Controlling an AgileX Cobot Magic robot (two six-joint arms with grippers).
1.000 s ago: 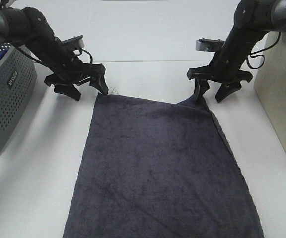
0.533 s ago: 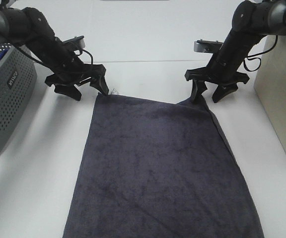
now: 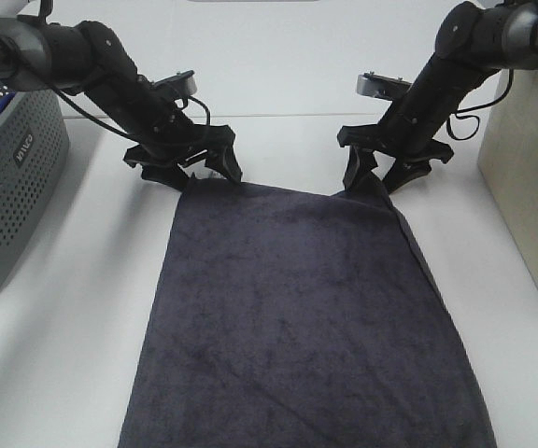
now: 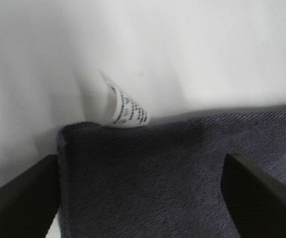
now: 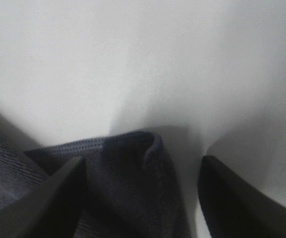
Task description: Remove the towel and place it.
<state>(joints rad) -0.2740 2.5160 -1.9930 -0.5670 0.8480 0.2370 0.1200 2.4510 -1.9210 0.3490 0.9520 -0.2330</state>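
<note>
Overhead view: one towel (image 3: 302,317) flat on white table (image 3: 278,75), near edge cut off; two grippers, left gripper (image 3: 197,173) and right gripper (image 3: 378,175), at far corners. Left wrist view: jaws spread astride tagged corner, one tag (image 4: 125,109). Right wrist view: jaws spread astride folded corner.

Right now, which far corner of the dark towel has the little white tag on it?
The far corner under the left gripper: the towel lies flat there, with the white tag sticking out. The corner under the right gripper is bunched and shows no tag.
</note>
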